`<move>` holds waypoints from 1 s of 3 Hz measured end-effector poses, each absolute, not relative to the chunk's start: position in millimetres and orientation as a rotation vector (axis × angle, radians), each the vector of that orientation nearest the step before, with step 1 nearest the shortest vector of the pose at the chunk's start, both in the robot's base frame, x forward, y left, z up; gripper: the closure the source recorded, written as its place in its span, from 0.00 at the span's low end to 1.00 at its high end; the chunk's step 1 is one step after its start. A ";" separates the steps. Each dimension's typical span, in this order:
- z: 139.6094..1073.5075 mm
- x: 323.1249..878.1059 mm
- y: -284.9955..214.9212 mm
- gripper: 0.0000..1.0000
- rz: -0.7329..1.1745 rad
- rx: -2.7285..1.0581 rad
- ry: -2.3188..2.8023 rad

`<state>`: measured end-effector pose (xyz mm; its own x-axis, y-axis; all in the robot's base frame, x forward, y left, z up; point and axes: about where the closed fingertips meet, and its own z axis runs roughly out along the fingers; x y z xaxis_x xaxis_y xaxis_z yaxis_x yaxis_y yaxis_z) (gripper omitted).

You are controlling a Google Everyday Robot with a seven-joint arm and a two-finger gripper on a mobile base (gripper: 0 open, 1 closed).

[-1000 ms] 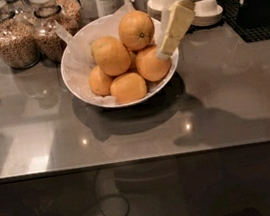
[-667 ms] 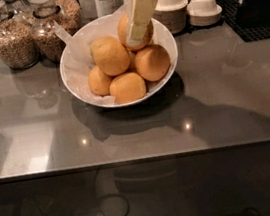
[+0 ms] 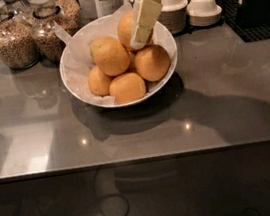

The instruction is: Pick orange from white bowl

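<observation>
jaws at rear orange (image 3: 124,29) in white bowl (image 3: 71,75)

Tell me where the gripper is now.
In the camera view, the cream-coloured gripper hangs from top centre over the back of the wide white paper-lined bowl, in front of the rearmost round orange, left of stacked white dishes.
</observation>
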<state>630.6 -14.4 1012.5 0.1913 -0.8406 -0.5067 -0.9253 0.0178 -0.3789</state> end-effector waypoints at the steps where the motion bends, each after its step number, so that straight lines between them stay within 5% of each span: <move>1: 981.8 646.2 -16.7 0.00 0.398 -1.776 1.646; 3: 958.9 657.0 -13.8 0.00 0.579 -1.736 1.626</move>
<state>657.0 -13.8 958.9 0.1207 -0.6818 -0.7216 -0.9844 0.0115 -0.1754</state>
